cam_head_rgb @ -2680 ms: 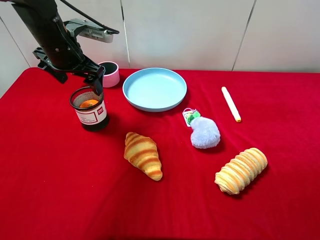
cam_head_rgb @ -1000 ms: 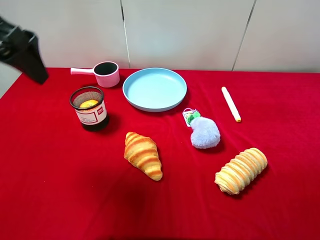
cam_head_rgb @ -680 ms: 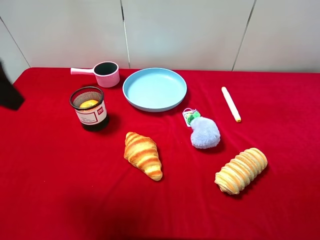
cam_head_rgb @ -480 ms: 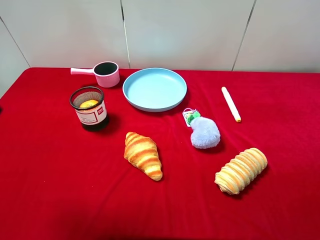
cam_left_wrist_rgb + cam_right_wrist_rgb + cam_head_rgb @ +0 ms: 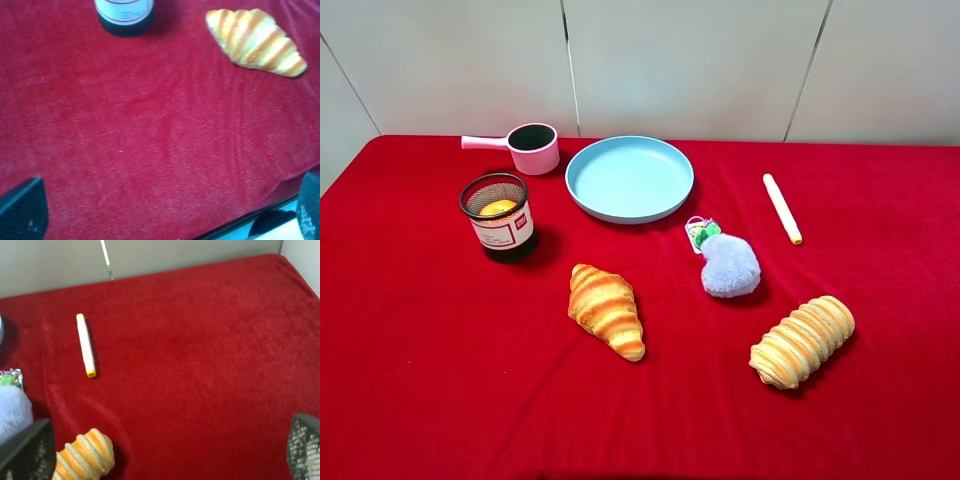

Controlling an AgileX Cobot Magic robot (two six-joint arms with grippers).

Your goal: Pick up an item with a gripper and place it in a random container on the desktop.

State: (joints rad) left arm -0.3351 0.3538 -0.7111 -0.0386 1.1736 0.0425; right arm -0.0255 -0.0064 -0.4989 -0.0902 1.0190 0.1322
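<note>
Red cloth covers the table (image 5: 880, 400), and the orange (image 5: 498, 208) sits down inside the mesh cup (image 5: 501, 219), left of the croissant (image 5: 607, 309). Left arm that was over the cup earlier is gone from the overhead shot now. Both wrist cams show the left end effector (image 5: 160, 212) and right end effector (image 5: 165, 452) spread wide, holding nothing.

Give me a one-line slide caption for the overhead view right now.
Orange sits inside mesh cup on red tablecloth; no arms in view.

Bright, even light; left wrist view blurred.
</note>
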